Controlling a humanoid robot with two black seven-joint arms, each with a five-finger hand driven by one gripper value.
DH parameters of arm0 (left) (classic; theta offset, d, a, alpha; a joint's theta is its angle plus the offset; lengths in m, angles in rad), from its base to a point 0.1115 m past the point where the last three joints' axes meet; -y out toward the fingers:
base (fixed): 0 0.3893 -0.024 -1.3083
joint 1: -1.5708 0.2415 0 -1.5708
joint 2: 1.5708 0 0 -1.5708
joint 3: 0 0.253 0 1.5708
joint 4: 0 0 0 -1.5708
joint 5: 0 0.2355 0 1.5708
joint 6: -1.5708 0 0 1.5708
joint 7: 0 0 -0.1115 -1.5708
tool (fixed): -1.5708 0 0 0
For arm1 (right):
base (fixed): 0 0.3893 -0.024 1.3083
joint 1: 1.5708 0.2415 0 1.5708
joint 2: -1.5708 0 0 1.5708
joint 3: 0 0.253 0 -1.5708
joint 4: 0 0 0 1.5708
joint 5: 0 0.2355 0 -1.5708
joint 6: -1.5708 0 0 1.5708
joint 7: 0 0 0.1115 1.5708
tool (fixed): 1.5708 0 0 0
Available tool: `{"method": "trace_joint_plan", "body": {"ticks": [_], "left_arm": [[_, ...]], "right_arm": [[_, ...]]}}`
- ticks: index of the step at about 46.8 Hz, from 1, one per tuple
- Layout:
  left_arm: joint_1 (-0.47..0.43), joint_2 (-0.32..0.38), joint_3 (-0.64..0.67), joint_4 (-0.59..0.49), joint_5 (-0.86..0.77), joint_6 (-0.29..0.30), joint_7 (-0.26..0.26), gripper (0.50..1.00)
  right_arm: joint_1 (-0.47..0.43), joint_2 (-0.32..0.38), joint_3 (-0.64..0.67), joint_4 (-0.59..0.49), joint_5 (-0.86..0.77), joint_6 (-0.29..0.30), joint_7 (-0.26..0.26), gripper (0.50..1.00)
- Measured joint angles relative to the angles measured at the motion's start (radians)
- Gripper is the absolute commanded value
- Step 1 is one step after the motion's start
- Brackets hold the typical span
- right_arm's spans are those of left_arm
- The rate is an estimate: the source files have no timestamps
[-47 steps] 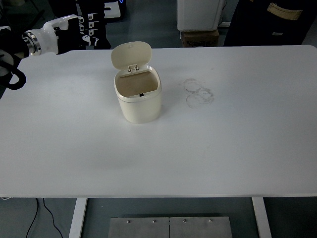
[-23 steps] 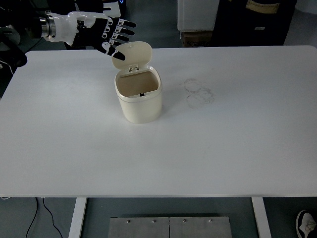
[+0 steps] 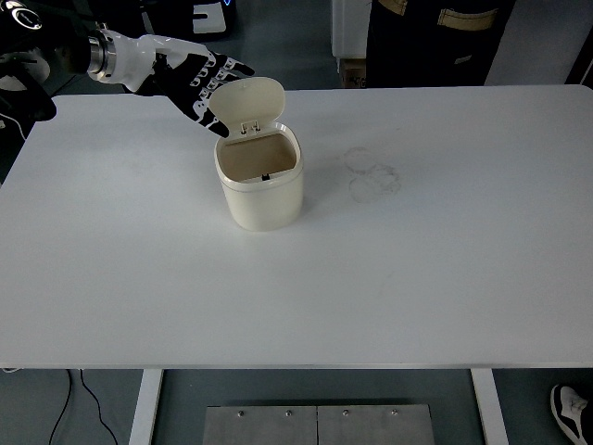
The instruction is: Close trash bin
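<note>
A shoe is peeking in at the bottom right corner, down on the floor. A black cable is hanging below the near edge on the left. The big white table is filling most of the view.

The cream trash bin is sitting on the table, a little left of the middle and toward the far side. It is standing up straight. Its top is open, and the brown inside is showing. The lid is standing up at the back of the bin, leaning away.

To the right of the bin, some faint ring marks are showing on the table top.

The left hand is reaching in from the top left. It is hanging just behind and left of the lid. Its fingers are spread apart and holding nothing. The fingertips are right at the lid's left edge, but it is hard to tell if they are touching it.

Past the far edge of the table, a person in dark clothes is standing. A white box is sitting next to them.
</note>
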Motion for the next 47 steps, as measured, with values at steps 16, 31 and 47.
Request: {"method": "trace_joint_plan", "body": {"ticks": [16, 31, 47], "left_arm": [[-0.020, -0.016, 0.002, -0.068, 0.032, 0.000, 0.056, 1.000], [-0.018, -0.046, 0.001, -0.087, 0.036, 0.000, 0.124, 1.000], [-0.017, -0.051, 0.000, -0.165, 0.038, 0.000, 0.190, 1.000]], "right_arm": [[0.000, 0.000, 0.000, 0.000, 0.000, 0.000, 0.000, 0.991], [0.000, 0.000, 0.000, 0.000, 0.000, 0.000, 0.000, 0.991], [0.001, 0.000, 0.000, -0.001, 0.000, 0.000, 0.000, 0.991]]}}
